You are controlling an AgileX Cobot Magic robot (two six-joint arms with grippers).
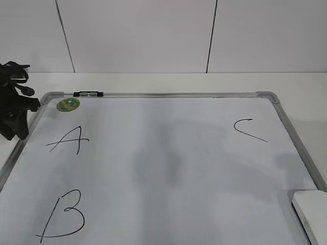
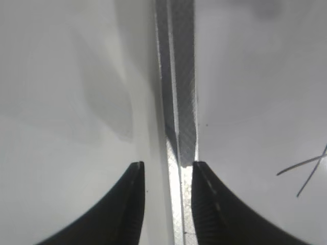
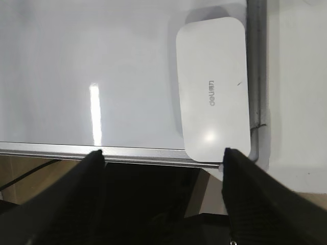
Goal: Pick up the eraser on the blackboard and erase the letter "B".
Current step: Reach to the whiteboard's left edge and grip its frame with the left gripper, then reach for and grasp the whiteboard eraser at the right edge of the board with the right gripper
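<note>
Stage: nothing picked up yet; eraser untouched, "B" intact, judging by the frames.
Eraser [image 3: 213,88]: lies flat on the board [image 1: 168,163], lower right corner of the exterior frame, partly cut off by the edge there. In the right wrist view it's upper right of centre, long side running along the board's frame rail, just beside it, maybe touching; can't tell for sure.
"B" [image 1: 64,215]: lower left of the exterior frame, below the "A" [image 1: 68,140]. "C" [image 1: 249,129] sits upper right. Well apart from the eraser, so a full cross-board carry is needed.
Right gripper [image 3: 163,155]: spread wide, empty. Fingers at the bottom of the wrist frame; right fingertip near the eraser's near corner, not around it.
Left gripper [image 2: 167,166]: parted narrowly, holding nothing. Tips straddle the board's left frame rail. Seen as a dark shape at the far left of the exterior frame.
Handling (est.): smooth hard plastic shell, prob. light, stiff, not fragile. Glossy top shows glare, so likely slippery; rounded edges give little bite.
Where to grip: across the short width, pads on the two long sides, mid-length. Rail hugs one long side, so the finger on that side has little room; may need to nudge the eraser inward first.
Erasing: dark base must stay down and flat on the board; keep steady downward pressure, else it skates.
Risk: wiping the "A" by accident, as it's just above the "B".
</note>
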